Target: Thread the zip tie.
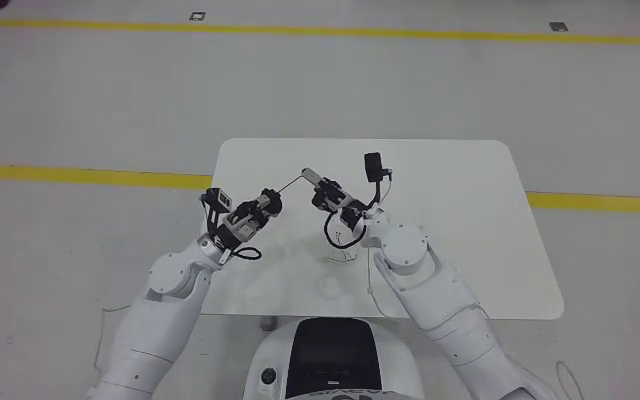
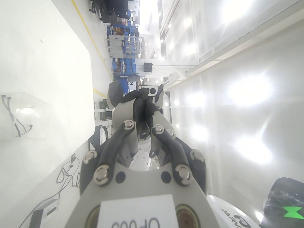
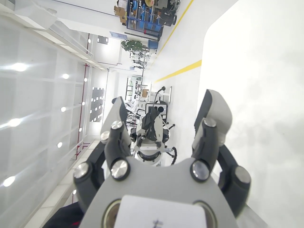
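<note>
Right gripper [image 3: 165, 99] spread; left gripper [image 2: 140, 94] pinching zip tie [image 1: 290, 181], long axis toward right gripper.

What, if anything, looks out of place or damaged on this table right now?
Nothing stands out. The left gripper holds the zip tie above the table; the right gripper faces it, jaws open. No spill or damage shows.
</note>
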Tool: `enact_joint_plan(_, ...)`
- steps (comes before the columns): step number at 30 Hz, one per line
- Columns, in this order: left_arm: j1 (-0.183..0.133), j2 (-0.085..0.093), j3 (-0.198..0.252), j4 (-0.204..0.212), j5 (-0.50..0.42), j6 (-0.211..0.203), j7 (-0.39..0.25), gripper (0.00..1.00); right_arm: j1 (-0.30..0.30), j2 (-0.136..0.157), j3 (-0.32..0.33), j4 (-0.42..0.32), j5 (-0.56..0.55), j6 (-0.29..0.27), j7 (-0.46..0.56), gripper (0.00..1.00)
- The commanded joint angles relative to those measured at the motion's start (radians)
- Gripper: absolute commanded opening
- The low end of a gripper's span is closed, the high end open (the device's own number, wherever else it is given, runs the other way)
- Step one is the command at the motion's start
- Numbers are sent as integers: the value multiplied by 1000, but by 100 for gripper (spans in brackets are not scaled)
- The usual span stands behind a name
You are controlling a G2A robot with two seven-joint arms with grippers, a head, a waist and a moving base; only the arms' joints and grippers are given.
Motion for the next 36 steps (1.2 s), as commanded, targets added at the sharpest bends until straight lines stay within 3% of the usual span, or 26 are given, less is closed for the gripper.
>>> enact_joint_plan(1,1,4,-7,-2,-26,34,-59,0,1,1,6,5,12,-7,25,100)
enact_joint_plan(12,-7,4,0,5,-34,42,-54,0,-7,2,16,13,38,-18,20,100)
enact_joint_plan(21,-26,29,-75,71,-93,95,-309,0,64,11,79,145,256,-33,290,100)
enact_joint_plan(27,-44,45,-106,113,-119,128,-467,0,172,7,52,292,379,-40,534,100)
enact_joint_plan(29,-61,52,-106,140,-112,144,-566,0,178,7,50,302,386,-42,543,100)
enact_joint_plan(36,-61,52,-106,140,-112,144,-566,0,178,7,50,302,386,-42,543,100)
